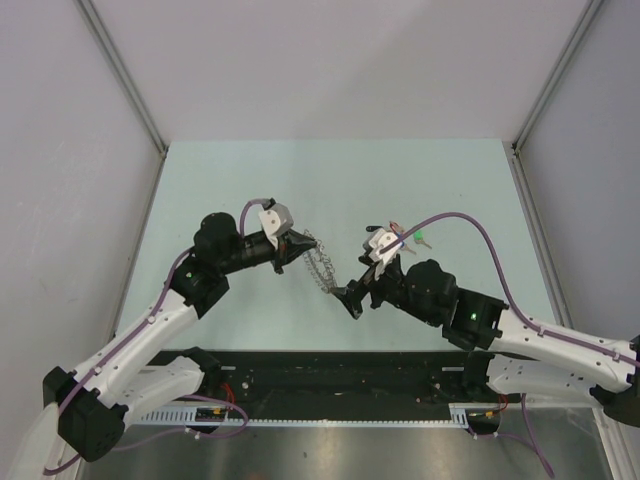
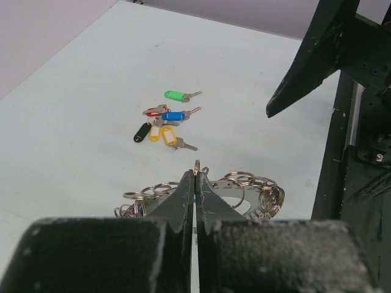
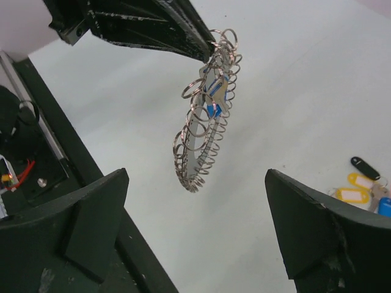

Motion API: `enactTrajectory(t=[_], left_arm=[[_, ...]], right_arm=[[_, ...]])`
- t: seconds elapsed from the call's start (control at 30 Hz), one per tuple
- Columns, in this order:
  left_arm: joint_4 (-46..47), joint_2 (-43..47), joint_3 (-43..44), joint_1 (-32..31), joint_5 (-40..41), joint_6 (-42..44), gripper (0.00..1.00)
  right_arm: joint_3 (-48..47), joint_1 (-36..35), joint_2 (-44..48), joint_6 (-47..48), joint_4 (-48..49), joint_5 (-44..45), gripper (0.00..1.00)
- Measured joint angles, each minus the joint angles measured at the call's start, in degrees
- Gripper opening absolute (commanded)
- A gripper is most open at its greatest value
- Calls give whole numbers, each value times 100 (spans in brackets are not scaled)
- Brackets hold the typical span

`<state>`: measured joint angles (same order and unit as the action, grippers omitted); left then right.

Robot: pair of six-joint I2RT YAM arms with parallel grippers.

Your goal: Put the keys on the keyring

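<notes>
The keyring [image 1: 319,263], a grey ring rimmed with many small wire loops, hangs above the table from my left gripper [image 1: 298,244]. That gripper is shut on one loop at the rim, as the left wrist view shows at the left gripper [image 2: 197,176] and keyring [image 2: 250,185]. In the right wrist view the keyring [image 3: 204,131] dangles edge-on, with a blue bit among its loops. My right gripper [image 1: 356,270] stands open just right of the ring, nothing between its fingers [image 3: 98,213]. The keys [image 2: 164,122], with green, blue, red, black and yellow heads, lie bunched on the table.
The keys [image 1: 412,240] lie beside the right wrist, partly hidden by it. A black rail [image 1: 330,375] runs along the near table edge by the arm bases. Grey walls stand on three sides of the pale table [image 1: 250,170].
</notes>
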<state>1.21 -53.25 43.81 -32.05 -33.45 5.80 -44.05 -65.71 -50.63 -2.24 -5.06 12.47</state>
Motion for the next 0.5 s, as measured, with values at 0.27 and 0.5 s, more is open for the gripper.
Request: enactTrajectory(t=[0.27, 0.5], left_arm=[[-197, 2, 9, 11, 369, 22, 0], [-525, 24, 79, 20, 743, 175, 0]], right_arm=[[387, 232, 356, -1338, 343, 789, 100], [387, 745, 446, -1541, 487, 905, 100]])
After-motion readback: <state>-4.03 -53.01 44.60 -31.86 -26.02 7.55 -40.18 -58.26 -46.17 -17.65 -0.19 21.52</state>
